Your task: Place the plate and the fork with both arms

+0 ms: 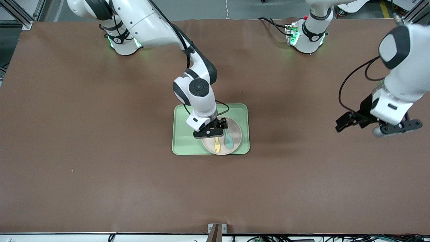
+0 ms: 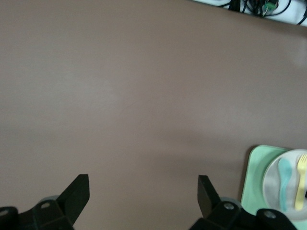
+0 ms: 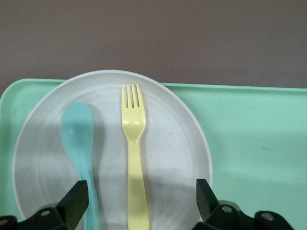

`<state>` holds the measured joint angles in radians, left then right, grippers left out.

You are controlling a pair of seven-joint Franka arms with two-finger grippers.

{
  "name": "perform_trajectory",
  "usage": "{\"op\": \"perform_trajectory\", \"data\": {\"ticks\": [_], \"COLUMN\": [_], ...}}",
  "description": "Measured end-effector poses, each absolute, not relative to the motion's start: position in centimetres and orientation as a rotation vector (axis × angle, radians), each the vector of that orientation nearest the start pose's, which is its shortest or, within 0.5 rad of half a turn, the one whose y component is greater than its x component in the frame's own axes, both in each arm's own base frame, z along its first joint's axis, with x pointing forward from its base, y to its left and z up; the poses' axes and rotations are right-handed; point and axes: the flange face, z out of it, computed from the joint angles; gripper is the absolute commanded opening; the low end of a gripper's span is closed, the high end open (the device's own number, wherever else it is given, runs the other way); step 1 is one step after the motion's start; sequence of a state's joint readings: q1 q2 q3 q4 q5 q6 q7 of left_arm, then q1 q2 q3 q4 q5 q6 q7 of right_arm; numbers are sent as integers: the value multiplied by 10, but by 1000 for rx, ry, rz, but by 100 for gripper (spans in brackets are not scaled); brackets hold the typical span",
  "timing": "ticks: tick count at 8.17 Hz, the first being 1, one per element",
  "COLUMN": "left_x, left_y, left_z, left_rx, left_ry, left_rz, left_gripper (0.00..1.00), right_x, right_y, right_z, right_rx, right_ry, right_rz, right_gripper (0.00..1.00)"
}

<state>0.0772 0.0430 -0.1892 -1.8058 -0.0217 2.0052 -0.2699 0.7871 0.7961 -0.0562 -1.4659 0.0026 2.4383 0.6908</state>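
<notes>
Here the right gripper [image 1: 215, 129], fingers spread and empty, hangs over the fork [image 3: 134, 158] on the plate [image 1: 235, 132], apparently about to descend and pinch its handle, while the left gripper [image 1: 376, 125] moves open and empty over bare table.

Setting: robotics lab bench, not a home or kitchen. Evidence: a large table [image 1: 100, 151] under a plain brown covering, with two white arms bolted at the top of the frame, the right arm's base [image 1: 122, 43] and the left arm's base [image 1: 307, 40] both lit green. Aluminium framing [image 1: 18, 15] in the upper left corner, grey floor at the top edge. Loose cables [image 1: 302, 238] run along the bottom edge. Toy-like plastic tableware sits on a light-green tray [image 1: 183, 141] at centre.
</notes>
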Motion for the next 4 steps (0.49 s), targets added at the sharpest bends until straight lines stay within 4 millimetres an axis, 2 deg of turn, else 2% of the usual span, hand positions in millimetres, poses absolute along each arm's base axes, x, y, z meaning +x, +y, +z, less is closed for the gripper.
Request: {"op": "perform_trajectory", "data": {"ticks": [2, 4], "left_x": [558, 545], "left_y": [-67, -55], "left_z": [567, 594], "left_rx": [-3168, -3169], "left_ry": [-170, -161], "left_rz": [-208, -253], "left_gripper": [99, 99], "right_x": [545, 542], "right_y": [504, 505], "right_z": [207, 195], "right_rx": [-3051, -3061], "right_ry": [-91, -96], "right_rz": [-234, -219], "right_gripper": [79, 48]}}
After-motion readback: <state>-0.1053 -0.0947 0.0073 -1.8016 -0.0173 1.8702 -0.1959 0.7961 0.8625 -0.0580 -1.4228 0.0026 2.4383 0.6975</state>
